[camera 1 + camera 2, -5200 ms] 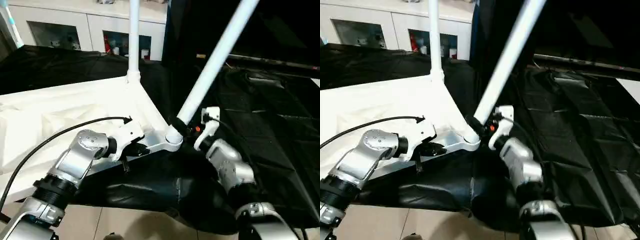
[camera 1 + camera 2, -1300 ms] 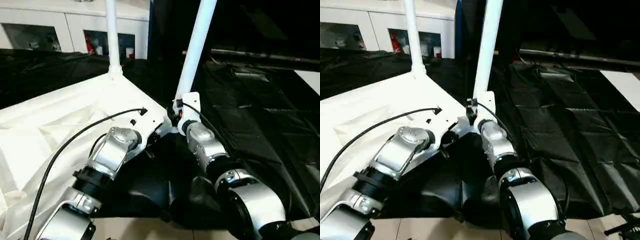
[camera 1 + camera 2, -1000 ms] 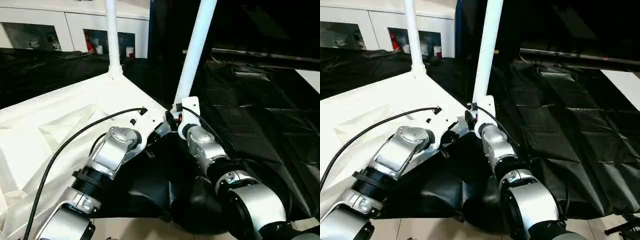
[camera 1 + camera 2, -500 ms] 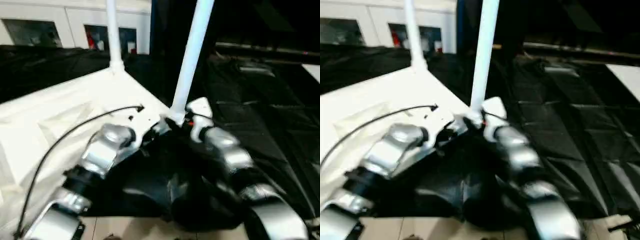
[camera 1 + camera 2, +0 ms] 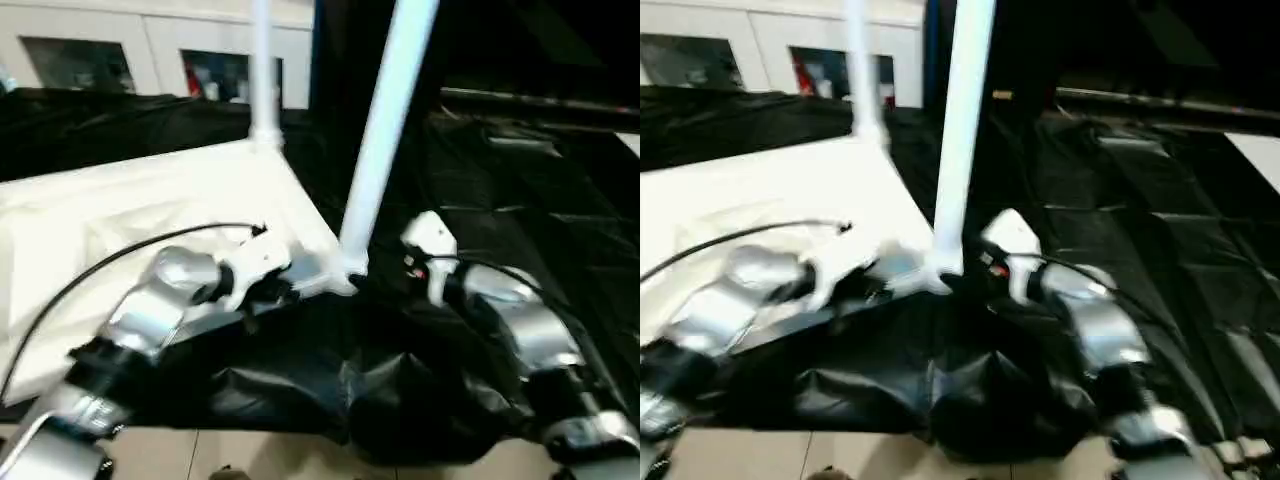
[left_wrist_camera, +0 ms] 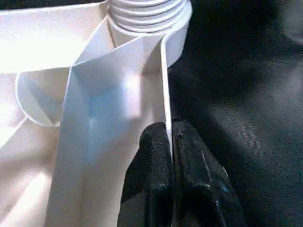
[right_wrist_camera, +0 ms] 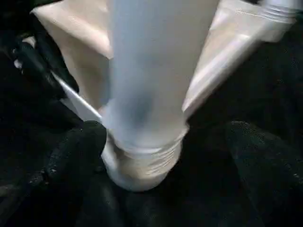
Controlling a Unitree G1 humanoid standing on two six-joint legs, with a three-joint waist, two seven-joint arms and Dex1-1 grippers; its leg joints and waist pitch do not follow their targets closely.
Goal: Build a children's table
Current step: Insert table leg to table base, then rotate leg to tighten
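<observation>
Two hands, left (image 6: 170, 142) pinching tabletop (image 6: 94, 104) rim

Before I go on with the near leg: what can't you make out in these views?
- Near white tubular leg: its top is cut off by the head views' upper edge.
- How deep its base sits in the white ribbed plastic tabletop: right wrist view is blurred.
- The tabletop's left corners: outside the head views' left edge.

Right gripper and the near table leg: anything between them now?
Nothing; the head views show bare black sheet between the right gripper and the leg.
</observation>
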